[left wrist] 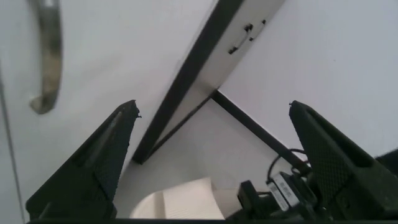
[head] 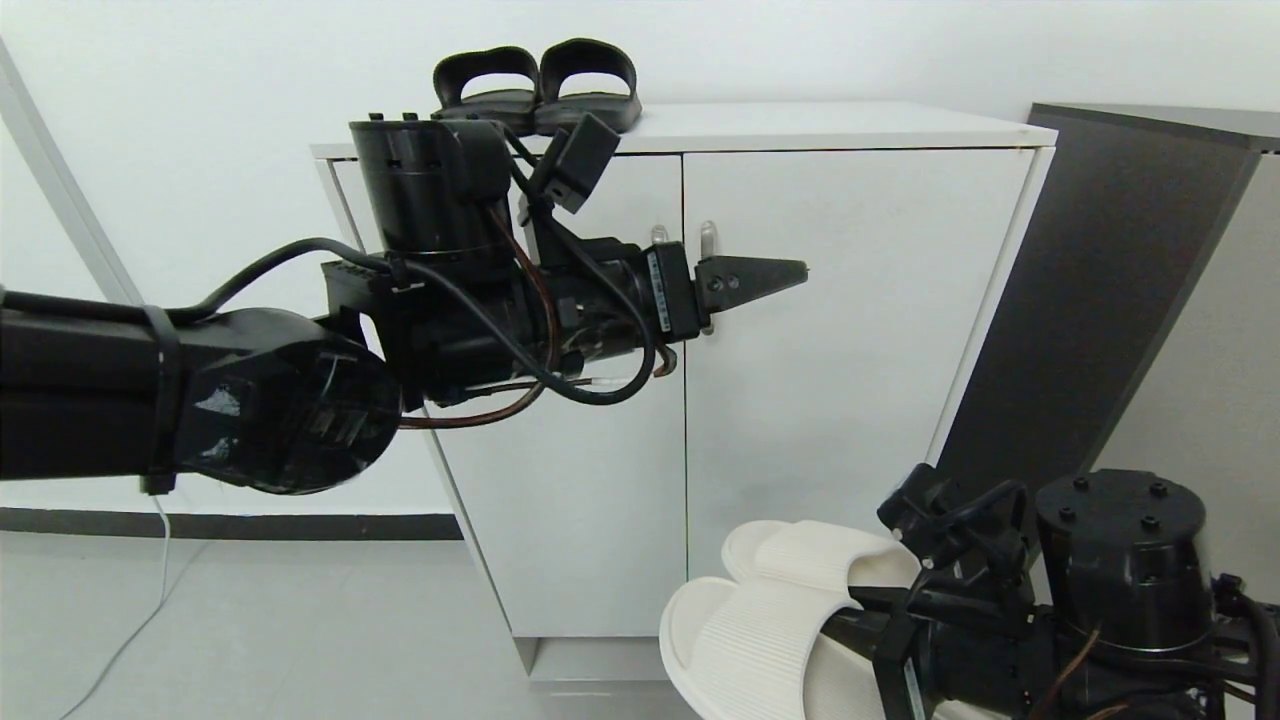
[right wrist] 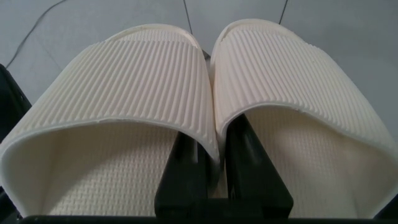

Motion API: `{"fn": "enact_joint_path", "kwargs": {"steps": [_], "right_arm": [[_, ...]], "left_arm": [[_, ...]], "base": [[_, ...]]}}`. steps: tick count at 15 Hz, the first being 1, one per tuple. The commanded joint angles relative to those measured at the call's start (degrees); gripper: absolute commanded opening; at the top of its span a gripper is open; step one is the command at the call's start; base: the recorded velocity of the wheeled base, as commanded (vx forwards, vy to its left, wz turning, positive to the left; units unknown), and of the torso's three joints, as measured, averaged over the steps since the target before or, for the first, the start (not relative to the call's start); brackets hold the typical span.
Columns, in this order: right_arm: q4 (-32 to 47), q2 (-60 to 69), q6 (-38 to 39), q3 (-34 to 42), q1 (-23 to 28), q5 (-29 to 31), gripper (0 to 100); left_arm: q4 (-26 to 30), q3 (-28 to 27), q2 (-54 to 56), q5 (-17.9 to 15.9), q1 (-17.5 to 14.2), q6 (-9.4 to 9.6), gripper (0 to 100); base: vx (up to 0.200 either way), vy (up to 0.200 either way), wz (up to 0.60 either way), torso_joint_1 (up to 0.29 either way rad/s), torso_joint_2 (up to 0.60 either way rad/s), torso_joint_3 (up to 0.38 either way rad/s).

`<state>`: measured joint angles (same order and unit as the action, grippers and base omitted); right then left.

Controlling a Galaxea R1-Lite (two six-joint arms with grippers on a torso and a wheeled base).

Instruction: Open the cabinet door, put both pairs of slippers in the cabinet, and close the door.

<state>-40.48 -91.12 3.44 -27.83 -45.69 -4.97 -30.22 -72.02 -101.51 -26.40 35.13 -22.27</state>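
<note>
1. White two-door cabinet (head: 850, 350): doors shut, so nothing can go in yet.
2. Cream ribbed slippers (head: 770, 620): held low before it, right gripper (right wrist: 214, 165) pinching their touching sides.
3. Black rubber slippers (head: 540, 90): waiting on the cabinet top.
4. Left gripper (head: 765, 277): fingers spread beside the door handle (head: 708, 238), likely to pull.

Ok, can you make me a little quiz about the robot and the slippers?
1. True or false: the black slippers lie on top of the cabinet.
2. Which pair does the right tool hold? A: the black slippers. B: the white slippers.
3. Fill in the gap: both cabinet doors are ____.

Key: 1 true; 2 B; 3 shut.
</note>
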Motion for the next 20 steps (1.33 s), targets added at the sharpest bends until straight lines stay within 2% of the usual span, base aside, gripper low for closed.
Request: {"fn": "enact_joint_path", "kwargs": {"steps": [1,6,9,14,18,19,20], "right_arm": [[0.0,-0.2,0.0,0.0,0.0,0.0,0],[0.0,-0.2,0.0,0.0,0.2,0.0,0],[0.0,-0.3,0.0,-0.1,0.2,0.0,0],[-0.1,-0.3,0.0,-0.1,0.2,0.0,0],[-0.1,-0.2,0.0,-0.1,0.2,0.1,0],[-0.1,-0.2,0.0,-0.1,0.3,0.1,0],[-0.1,-0.2,0.0,0.0,0.3,0.1,0]], "left_arm": [[-0.1,-1.9,-1.8,1.2,-1.1,0.04,100],[0.2,-8.9,-7.7,7.5,-1.6,0.04,100],[0.3,-9.5,-8.8,9.4,-1.7,0.56,100],[0.7,-10.7,-9.7,10.0,-2.0,0.56,100],[2.2,-14.3,-12.6,9.9,-1.9,0.56,100],[2.2,-14.3,-12.7,9.9,-1.9,0.56,0],[2.2,-13.9,-12.7,9.9,-1.9,0.48,0]], "base": [[0.0,0.0,0.0,0.0,0.0,0.0],[0.0,0.0,0.0,0.0,0.0,0.0],[0.0,0.0,0.0,0.0,0.0,0.0],[0.0,0.0,0.0,0.0,0.0,0.0],[0.0,0.0,0.0,0.0,0.0,0.0],[0.0,0.0,0.0,0.0,0.0,0.0],[0.0,0.0,0.0,0.0,0.0,0.0]]}}
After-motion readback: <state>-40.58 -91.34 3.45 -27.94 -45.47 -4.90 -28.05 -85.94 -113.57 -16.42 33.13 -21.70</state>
